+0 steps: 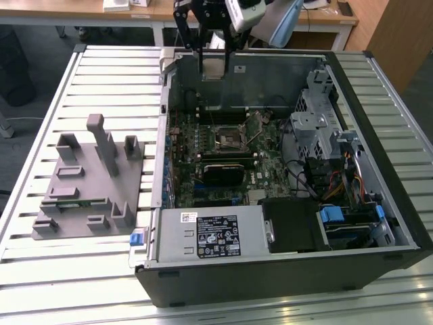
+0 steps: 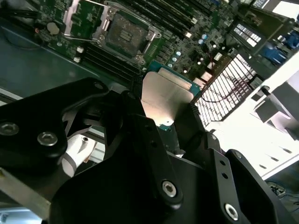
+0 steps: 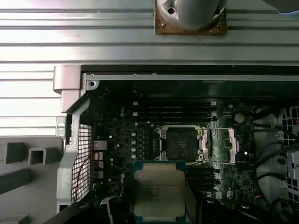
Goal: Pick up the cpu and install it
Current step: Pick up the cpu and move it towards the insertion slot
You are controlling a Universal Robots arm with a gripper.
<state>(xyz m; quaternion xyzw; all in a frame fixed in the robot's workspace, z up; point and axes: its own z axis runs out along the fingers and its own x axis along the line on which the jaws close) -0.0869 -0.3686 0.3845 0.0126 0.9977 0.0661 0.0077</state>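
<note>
The gripper (image 1: 213,62) is clamped on the cpu (image 1: 213,69). In the second wrist view its black fingers (image 2: 139,116) press on opposite edges of the chip, whose pale metal top faces that camera. The cpu hangs in the air, touching nothing but the fingers. It is above the open case (image 1: 270,281), close to the case wall that lies toward the table's (image 1: 40,101) far edge in the exterior view.

So the pick-up part of the task looks done. The chip is off the grey fixture (image 1: 88,183), which sits on the table toward the exterior view's left edge, well apart from the gripper.

The install is not yet done. In the first wrist view the socket (image 3: 180,142) on the board (image 3: 140,116) lies empty, with its load plate (image 3: 224,144) swung open beside it. The cpu is near the socket but apart from it and clearly not seated. Judging from these views, the task is about midway: the chip is in hand, and placing it in the socket remains.
</note>
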